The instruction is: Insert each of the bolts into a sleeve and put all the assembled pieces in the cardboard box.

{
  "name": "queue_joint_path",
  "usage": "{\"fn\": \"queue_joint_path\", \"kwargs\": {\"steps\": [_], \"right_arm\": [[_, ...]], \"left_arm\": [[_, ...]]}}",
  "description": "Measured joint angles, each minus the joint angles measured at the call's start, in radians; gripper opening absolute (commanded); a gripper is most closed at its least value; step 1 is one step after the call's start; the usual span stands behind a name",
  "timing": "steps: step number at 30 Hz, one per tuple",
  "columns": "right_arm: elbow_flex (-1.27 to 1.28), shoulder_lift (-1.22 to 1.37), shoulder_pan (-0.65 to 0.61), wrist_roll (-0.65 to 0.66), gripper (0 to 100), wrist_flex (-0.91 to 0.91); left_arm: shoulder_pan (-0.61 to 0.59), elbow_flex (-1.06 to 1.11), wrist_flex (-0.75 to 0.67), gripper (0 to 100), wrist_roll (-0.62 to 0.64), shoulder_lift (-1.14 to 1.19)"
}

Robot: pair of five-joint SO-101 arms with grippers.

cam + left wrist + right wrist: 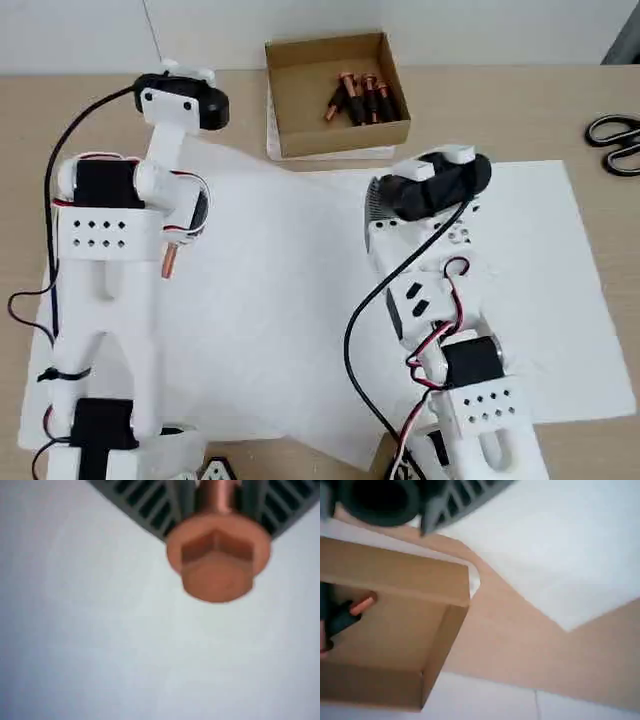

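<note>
Bolt (217, 562) clamped between left fingers (145, 500), head protruding; sleeve (375, 500) gripped by right fingers (465, 495).

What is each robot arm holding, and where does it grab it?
Left tool pinches the copper hex-head metal bolt by its shank. Right tool seems to grip a black round sleeve by its side.

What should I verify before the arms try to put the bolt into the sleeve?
1. Bolt gripped by left gripper: ok.
2. Sleeve gripped by right gripper: ok.
3. Bolt and sleeve close and lined up: not ok, the arms are far apart.
4. Sleeve bore unblocked: cannot tell, it looks dark.
5. Cardboard box open with room: ok, assembled pieces lie at one side.
</note>
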Motion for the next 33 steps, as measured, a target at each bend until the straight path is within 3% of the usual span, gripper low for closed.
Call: {"fn": "queue_joint_path", "kwargs": {"steps": [10,16,25,33], "right_arm": [[0.173,-0.132,-0.005,-0.190,0.4,-0.057],[0.315,-0.252,-0.014,-0.157,0.4,-0.100],[0.494,-0.399,-0.115,-0.064,0.4,-0.118],[0.591,-0.506,-0.130,-0.069,0.4,-0.118]], "left_arm": [[0.037,0.000,-0.002,1,0.000,0.000],[0.126,0.000,-0.064,1,0.006,0.000],[0.296,0.000,-0.178,1,0.301,0.000],[0.301,0.002,-0.258,1,0.460,0.000]]}}
